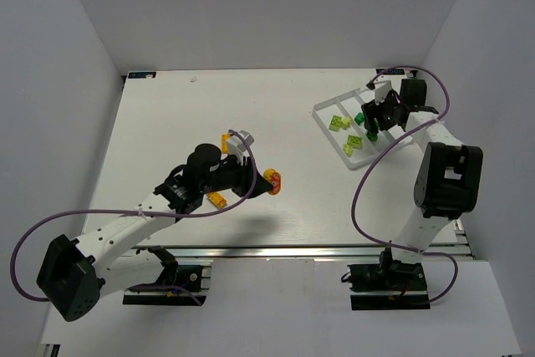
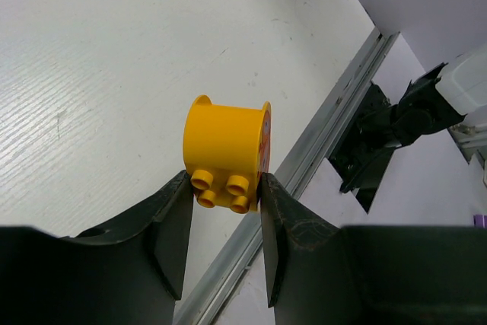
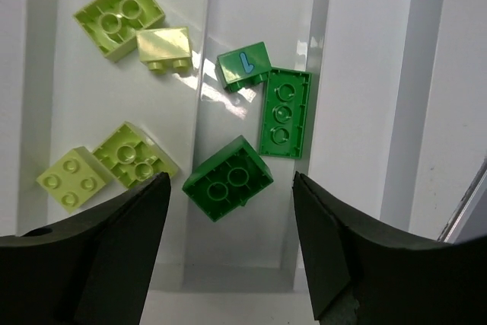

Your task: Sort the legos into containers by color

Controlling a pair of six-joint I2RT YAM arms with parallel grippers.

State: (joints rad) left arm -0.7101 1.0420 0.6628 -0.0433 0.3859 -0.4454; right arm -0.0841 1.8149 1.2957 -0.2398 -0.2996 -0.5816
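My left gripper (image 2: 224, 188) is shut on the round orange-and-red lego (image 2: 227, 146), its studs facing the camera. In the top view this gripper (image 1: 263, 180) holds the piece (image 1: 273, 181) near the table's middle front. My right gripper (image 3: 230, 180) is open and empty above the white three-compartment tray (image 3: 323, 74). Three dark green legos (image 3: 228, 176) lie in its middle compartment and several lime ones (image 3: 119, 14) in the one to the left. The third compartment (image 3: 365, 112) holds nothing. In the top view the tray (image 1: 324, 111) sits at the far right under the right gripper (image 1: 374, 119).
Two orange bricks lie on the table by the left arm, one (image 1: 226, 140) behind the wrist and one (image 1: 217, 199) in front of it. The table's metal front rail (image 2: 319, 142) runs close under the left gripper. White walls enclose the table.
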